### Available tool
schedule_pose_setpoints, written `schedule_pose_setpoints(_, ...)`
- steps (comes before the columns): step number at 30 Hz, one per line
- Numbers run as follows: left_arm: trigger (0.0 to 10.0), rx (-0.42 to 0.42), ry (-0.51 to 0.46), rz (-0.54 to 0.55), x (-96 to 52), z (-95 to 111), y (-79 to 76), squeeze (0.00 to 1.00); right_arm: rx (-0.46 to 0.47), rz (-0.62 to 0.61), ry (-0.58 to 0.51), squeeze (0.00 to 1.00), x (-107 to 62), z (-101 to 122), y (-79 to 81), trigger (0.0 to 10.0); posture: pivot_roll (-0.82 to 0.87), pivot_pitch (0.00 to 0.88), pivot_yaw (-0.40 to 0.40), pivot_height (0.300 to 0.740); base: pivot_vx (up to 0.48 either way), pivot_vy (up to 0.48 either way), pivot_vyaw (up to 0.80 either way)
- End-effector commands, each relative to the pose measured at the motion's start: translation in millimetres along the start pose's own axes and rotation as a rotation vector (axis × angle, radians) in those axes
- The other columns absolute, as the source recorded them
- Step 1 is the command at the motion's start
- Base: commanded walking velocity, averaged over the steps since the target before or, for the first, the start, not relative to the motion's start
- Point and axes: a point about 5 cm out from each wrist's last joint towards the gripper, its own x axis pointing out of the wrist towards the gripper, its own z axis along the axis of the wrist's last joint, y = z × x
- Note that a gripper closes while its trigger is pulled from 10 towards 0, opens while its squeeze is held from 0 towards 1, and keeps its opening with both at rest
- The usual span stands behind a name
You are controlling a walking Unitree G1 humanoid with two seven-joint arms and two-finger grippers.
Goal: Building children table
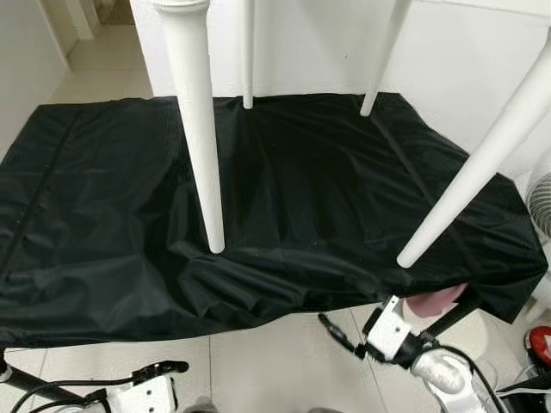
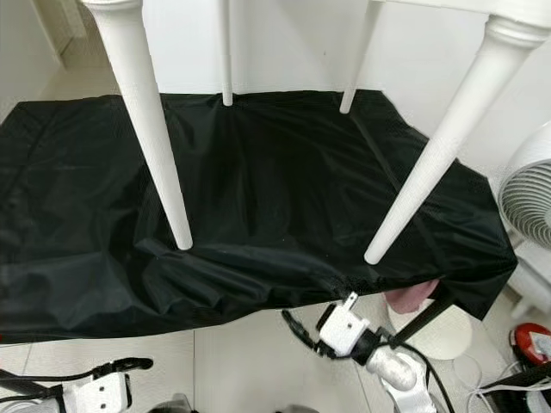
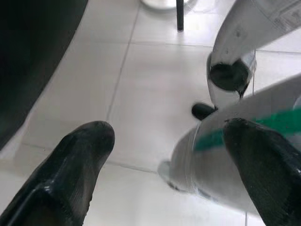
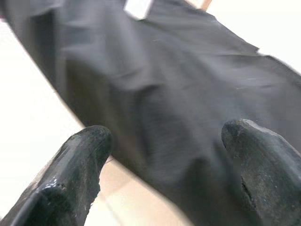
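Note:
A white children's table stands on a black cloth, with its top just out of frame above. Its near left leg and near right leg rest close to the cloth's front edge. The two far legs stand at the back. My right gripper hovers about level with the cloth-covered surface just in front of the cloth's drooping edge, open with nothing held. Its fingers face the cloth. My left gripper is low at the bottom left, open and empty, fingers above the tiles.
A white fan stands to the right of the cloth. A pink object and a black rod peek from under the cloth's right corner above a round white base. A red item lies at the far right. Pale floor tiles run in front.

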Motion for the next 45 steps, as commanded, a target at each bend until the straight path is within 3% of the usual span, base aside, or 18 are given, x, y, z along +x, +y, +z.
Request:
schedule_pose_setpoints(1, 10.0, -0.011, 0.021, 0.007, -2.9, -6.4, 2.1, 0.0, -0.028, 0.027, -0.008, 0.0, -3.3, 0.4, 4.7, 10.0, 0.07, 0.091, 0.081, 0.74, 0.0, 0.0, 0.0)
schedule_pose_setpoints(7, 10.0, -0.037, 0.057, 0.038, -6.2, -15.7, 6.4, 0.0, -0.011, 0.08, -0.006, 0.0, -8.1, -1.6, 17.7, 10.0, 0.07, 0.098, 0.081, 0.74, 0.0, 0.0, 0.0)
schedule_pose_setpoints(11, 10.0, -0.066, 0.071, 0.078, -10.3, -21.0, 10.1, 0.0, 0.035, 0.232, 0.014, 0.0, -14.4, -5.6, 41.3, 10.0, 0.1, 0.103, 0.073, 0.74, 0.0, 0.0, 0.0)
schedule_pose_setpoints(19, 10.0, -0.063, 0.064, 0.092, -12.8, -21.3, 12.9, 0.0, 0.038, 0.31, 0.062, 0.0, -18.3, -14.4, 47.0, 10.0, 0.11, 0.1, 0.064, 0.74, 0.0, 0.0, 0.0)
schedule_pose_setpoints(21, 10.0, -0.07, 0.06, 0.111, -13.3, -23.2, 16.0, 0.0, 0.031, 0.359, 0.153, 0.0, -21.8, -30.0, 50.5, 10.0, 0.12, 0.1, 0.06, 0.74, 0.0, 0.0, 0.0)
schedule_pose_setpoints(27, 10.0, -0.079, 0.058, 0.122, -13.6, -24.0, 16.7, 0.0, 0.043, 0.356, 0.213, 0.0, -24.2, -38.4, 51.0, 10.0, 0.12, 0.1, 0.06, 0.74, 0.0, 0.0, 0.0)
schedule_pose_setpoints(29, 10.0, -0.119, 0.077, 0.152, -10.7, -27.7, 17.9, 0.0, 0.091, 0.284, 0.328, 0.0, -26.1, -52.0, 50.7, 10.0, 0.12, 0.107, 0.044, 0.74, 0.0, 0.0, 0.0)
schedule_pose_setpoints(30, 10.0, -0.119, 0.077, 0.152, -10.7, -27.7, 17.9, 0.0, 0.091, 0.284, 0.328, 0.0, -26.1, -52.0, 50.7, 10.0, 0.12, 0.107, 0.044, 0.74, 0.0, 0.0, 0.0)
schedule_pose_setpoints(33, 10.0, -0.19, 0.105, 0.226, -3.2, -32.4, 21.9, 0.0, 0.207, 0.122, 0.483, 0.0, -30.1, -69.0, 51.7, 10.0, 0.12, 0.108, 0.028, 0.74, 0.0, 0.0, 0.0)
schedule_pose_setpoints(34, 10.0, -0.24, 0.123, 0.277, -0.7, -35.2, 25.6, 0.0, 0.278, -0.001, 0.556, 0.0, -31.9, -76.9, 48.5, 10.0, 0.11, 0.106, 0.021, 0.74, 0.0, 0.0, 0.0)
schedule_pose_setpoints(35, 10.0, -0.24, 0.123, 0.277, -0.7, -35.2, 25.6, 0.0, 0.278, -0.001, 0.556, 0.0, -31.9, -76.9, 48.5, 10.0, 0.11, 0.106, 0.021, 0.74, 0.0, 0.0, 0.0)
schedule_pose_setpoints(38, 10.0, -0.426, 0.194, 0.402, 11.7, -45.1, 27.0, 0.0, 0.469, -0.283, 0.792, 0.0, -47.3, -97.7, 51.4, 10.0, 0.12, 0.1, 0.007, 0.74, 0.0, 0.0, 0.0)
schedule_pose_setpoints(45, 10.0, -0.53, 0.25, 0.475, 23.4, -49.9, 20.7, 0.0, 0.605, -0.407, 0.934, 0.0, -61.5, -106.5, 64.9, 10.0, 0.13, 0.079, -0.017, 0.74, 0.0, 0.0, 0.0)
